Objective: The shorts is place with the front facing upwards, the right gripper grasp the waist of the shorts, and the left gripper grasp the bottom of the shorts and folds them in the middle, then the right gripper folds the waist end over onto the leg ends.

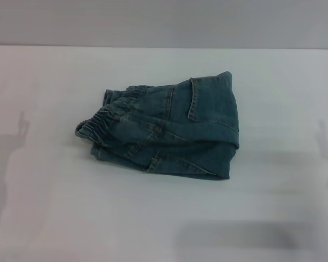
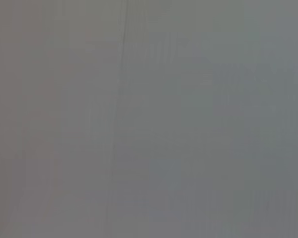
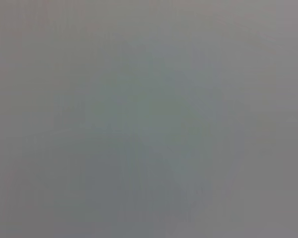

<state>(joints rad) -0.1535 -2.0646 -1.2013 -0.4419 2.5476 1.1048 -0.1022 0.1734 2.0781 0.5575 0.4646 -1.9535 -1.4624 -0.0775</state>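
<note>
You are looking at the shorts [image 1: 164,131] lying in a compact folded bundle near the middle of the white counter [image 1: 273,180]. The gathered waistband [image 1: 106,115] sits on top at the left side, over layers of denim, and a stitched pocket faces up on the right. Judging by this, both folds appear done, with the waist end brought over the leg ends; little seems left beyond tidying. Neither the left end effector nor the right end effector is in sight, and both wrist views show only blank grey, so you cannot tell their opening, but both hold nothing.
</note>
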